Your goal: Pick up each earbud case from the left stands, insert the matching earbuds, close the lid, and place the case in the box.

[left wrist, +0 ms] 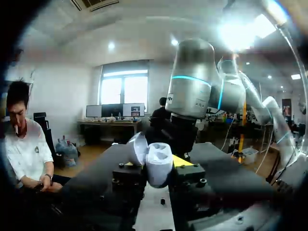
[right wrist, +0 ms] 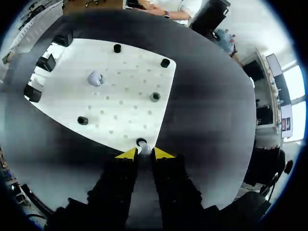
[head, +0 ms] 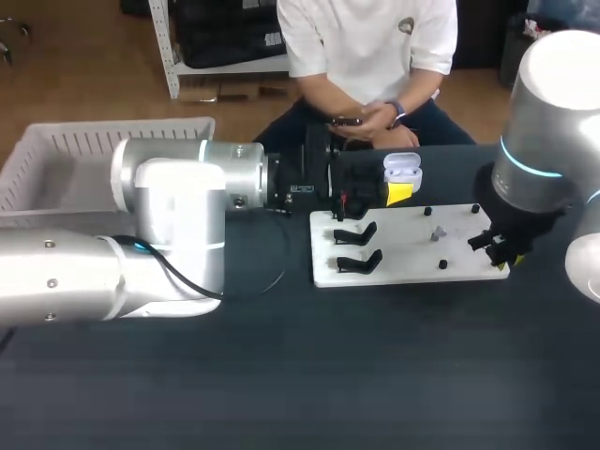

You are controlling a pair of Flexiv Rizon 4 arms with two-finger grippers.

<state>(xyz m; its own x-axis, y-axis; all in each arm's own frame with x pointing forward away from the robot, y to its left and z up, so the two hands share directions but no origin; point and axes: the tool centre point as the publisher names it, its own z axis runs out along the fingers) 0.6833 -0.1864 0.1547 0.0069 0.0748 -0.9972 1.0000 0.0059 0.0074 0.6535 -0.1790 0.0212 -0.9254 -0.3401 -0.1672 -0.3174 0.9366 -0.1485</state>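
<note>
While the left gripper (head: 395,187) clamps the open case (head: 403,169) above the white board (head: 403,255), the right gripper (right wrist: 144,155) pinches 1 earbud (right wrist: 143,148) at the board's corner; lift straight, then align carefully.

No readable text, labels, numbers or signs on anything in view

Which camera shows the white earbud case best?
The left wrist view: the earbud case is close up, lid open. The head view shows it small and far off; the right wrist view not at all.
</note>
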